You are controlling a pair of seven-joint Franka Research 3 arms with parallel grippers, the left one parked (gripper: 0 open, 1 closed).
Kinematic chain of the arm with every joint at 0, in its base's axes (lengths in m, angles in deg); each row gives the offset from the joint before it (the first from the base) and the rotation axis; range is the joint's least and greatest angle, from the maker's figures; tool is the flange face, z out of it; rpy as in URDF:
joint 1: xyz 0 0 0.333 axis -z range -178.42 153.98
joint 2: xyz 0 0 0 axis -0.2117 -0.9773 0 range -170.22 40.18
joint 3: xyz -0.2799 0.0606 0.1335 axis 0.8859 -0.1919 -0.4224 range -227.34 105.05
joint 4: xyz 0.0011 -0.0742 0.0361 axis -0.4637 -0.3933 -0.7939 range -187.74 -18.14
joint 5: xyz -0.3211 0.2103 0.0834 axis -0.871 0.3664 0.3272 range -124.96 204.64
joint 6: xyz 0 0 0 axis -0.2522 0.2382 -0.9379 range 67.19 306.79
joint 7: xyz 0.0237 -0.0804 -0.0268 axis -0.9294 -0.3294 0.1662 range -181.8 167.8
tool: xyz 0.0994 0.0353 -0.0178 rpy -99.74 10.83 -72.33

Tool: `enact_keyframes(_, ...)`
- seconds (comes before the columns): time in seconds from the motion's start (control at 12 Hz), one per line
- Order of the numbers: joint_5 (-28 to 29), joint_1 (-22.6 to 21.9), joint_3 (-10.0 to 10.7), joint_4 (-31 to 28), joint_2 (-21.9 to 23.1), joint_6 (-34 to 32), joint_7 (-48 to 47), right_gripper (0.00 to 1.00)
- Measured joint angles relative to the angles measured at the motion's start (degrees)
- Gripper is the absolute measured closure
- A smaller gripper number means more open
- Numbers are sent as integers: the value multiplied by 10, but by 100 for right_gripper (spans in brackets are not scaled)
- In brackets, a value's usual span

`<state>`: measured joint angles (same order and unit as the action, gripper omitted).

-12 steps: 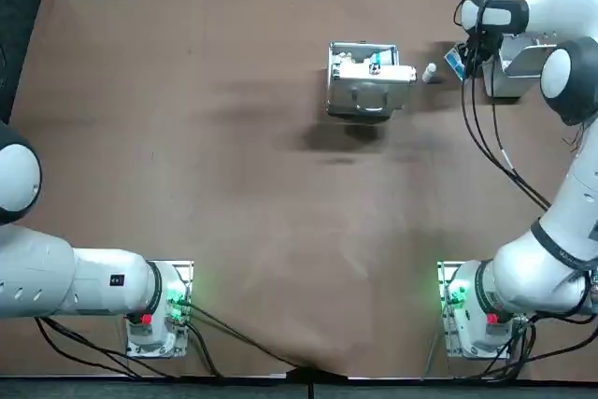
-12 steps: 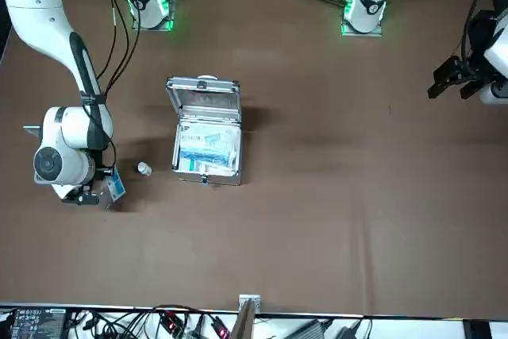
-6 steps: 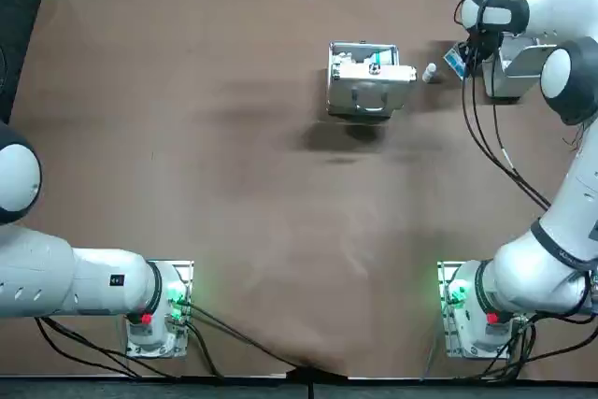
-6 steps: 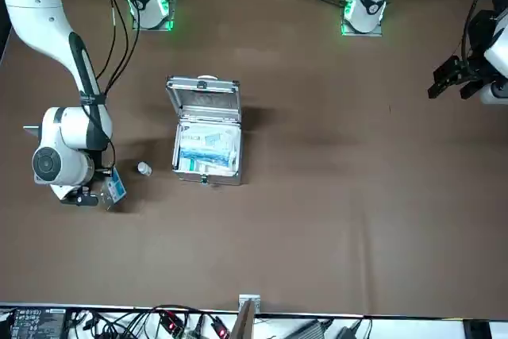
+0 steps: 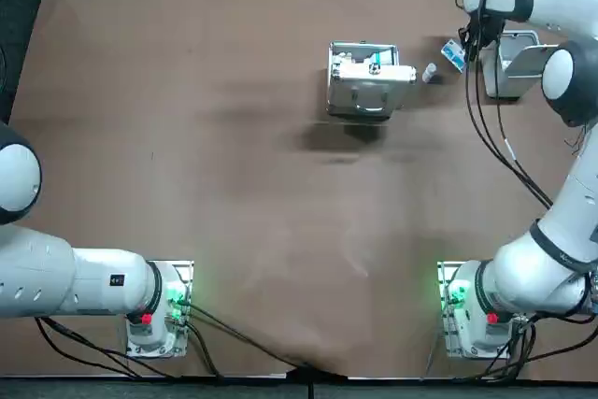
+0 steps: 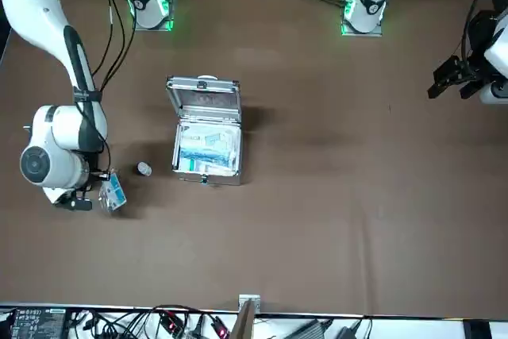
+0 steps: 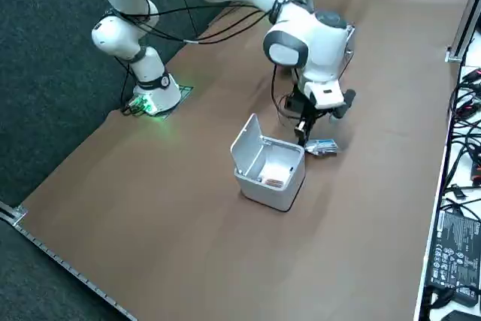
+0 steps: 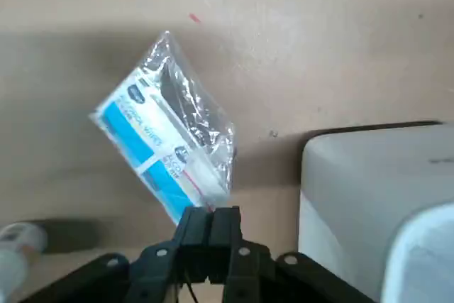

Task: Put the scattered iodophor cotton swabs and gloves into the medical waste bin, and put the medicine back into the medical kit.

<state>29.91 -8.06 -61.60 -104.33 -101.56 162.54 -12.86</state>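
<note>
Top view. Brown table [image 5: 234, 156]. Med kit [image 5: 360, 97] open, far centre, white/blue contents visible inside. Small white bottle [image 5: 429, 72] lies on the table just beside the kit's right side, apart from it. Waste bin [image 5: 505, 83] at far right corner, lid up. R arm runs from base w/ green light [image 5: 467, 310] up along the right edge, wrist bent over the gap betw. bottle and bin. Right gripper [image 5: 464, 44] sits there; blue/white swab packet [image 5: 453, 54] at its tip, touching it, near the bin's left wall, not inside.
</note>
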Motion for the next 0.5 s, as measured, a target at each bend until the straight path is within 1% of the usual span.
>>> enact_keyframes(0.33,14,-3,-3,41,22,-60,0,99)
enact_keyframes(0.5,16,-5,-3,80,43,-118,0,99)
